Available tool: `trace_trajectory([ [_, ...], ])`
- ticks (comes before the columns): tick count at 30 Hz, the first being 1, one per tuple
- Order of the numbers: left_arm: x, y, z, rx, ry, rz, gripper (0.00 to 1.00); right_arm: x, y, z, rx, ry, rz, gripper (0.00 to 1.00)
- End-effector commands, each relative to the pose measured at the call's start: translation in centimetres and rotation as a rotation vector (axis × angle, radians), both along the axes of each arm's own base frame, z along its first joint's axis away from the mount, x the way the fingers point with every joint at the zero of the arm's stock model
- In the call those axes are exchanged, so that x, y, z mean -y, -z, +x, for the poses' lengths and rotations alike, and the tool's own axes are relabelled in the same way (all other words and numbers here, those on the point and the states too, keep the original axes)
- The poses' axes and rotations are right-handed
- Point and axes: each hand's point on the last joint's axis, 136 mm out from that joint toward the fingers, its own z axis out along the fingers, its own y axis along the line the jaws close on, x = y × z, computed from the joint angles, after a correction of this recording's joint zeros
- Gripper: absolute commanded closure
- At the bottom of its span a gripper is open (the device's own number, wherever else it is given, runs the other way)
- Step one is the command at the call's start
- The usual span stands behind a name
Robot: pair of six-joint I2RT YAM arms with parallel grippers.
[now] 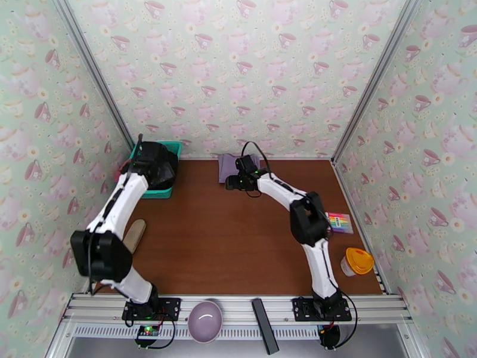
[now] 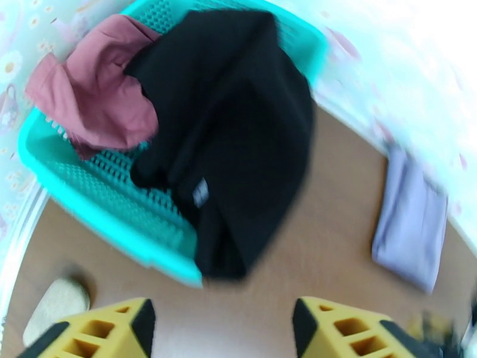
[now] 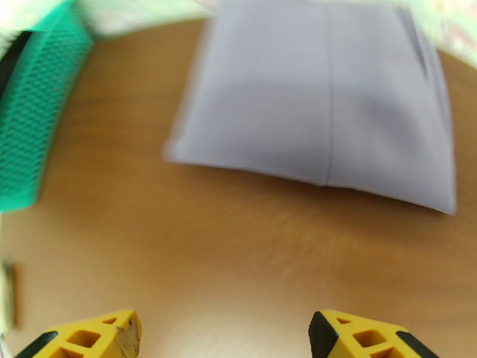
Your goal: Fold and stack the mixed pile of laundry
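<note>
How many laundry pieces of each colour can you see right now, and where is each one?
Lavender cloth: 1, folded flat on the table
Black garment: 1, draped over the teal basket onto the table
Dusty-red garment: 1, bunched in the basket
Total: 3
</note>
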Motion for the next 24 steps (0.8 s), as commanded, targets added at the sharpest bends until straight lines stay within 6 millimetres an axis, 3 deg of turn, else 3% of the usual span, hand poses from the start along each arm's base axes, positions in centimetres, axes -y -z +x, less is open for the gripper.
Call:
trace_trajectory([
  [1,-1.7,2.0,2.8,-0.024,-0.019,-0.072,0.29,0.4,-1.4,-3.2,0.033,-0.062,0.02,0.21],
  [6,-5.5,4.1,5.7,-0.022,-0.07,-0.072,0.23,1.8,1.4,-7.4,-0.018,-0.069,0.008,0.21],
  [12,-8.4,5.7,7.8,0.026,-0.11,-0.099,0.18,0.9,5.4,-10.1,-0.099,-0.089,0.006,0.22],
  [18,-8.3,8.4,10.6,0.042,-0.052,-0.135,0.2,-0.3,7.3,-10.9,-0.146,-0.109,-0.023,0.24],
  [22,-7.8,9.6,12.2,0.074,-0.004,-0.179,0.29,-0.8,7.0,-10.8,-0.148,-0.115,-0.038,0.24],
  [24,-7.8,9.7,12.9,0.099,0.012,-0.195,0.41,-0.9,6.9,-10.8,-0.15,-0.116,-0.047,0.25],
])
